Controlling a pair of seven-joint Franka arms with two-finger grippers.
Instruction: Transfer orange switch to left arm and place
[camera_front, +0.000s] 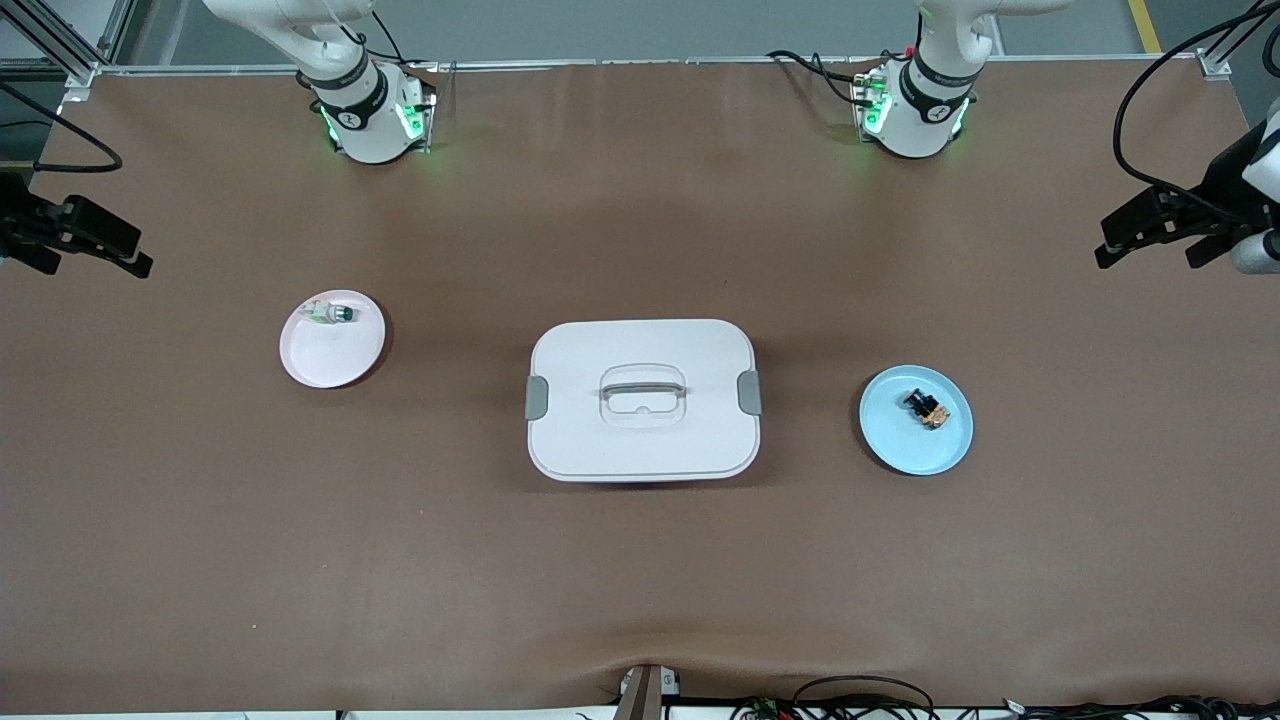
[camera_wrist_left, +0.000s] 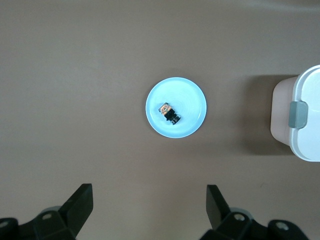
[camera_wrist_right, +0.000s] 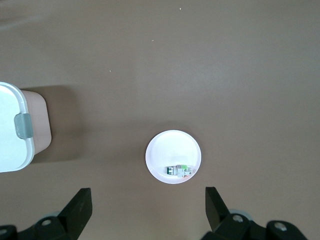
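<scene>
The orange switch (camera_front: 927, 409), tiny and black with an orange mark, lies on a round blue plate (camera_front: 905, 445) toward the left arm's end of the table. The white lidded box (camera_front: 640, 440) stands at the table's middle, between the two plates. My left gripper (camera_wrist_left: 148, 200) is open and empty, high over the table, with the switch (camera_wrist_left: 169, 113) and blue plate (camera_wrist_left: 187, 100) below it. It also shows at the front view's edge (camera_front: 1150, 245). My right gripper (camera_wrist_right: 148, 200) is open and empty, high over the right arm's end, and also shows in the front view (camera_front: 95, 255).
A pink plate (camera_front: 325, 360) toward the right arm's end holds a small white-and-green component (camera_front: 331, 313), which also shows in the right wrist view (camera_wrist_right: 179, 170). The box's grey clips face each plate. Brown table surface lies all round. Cables hang at the table's near edge.
</scene>
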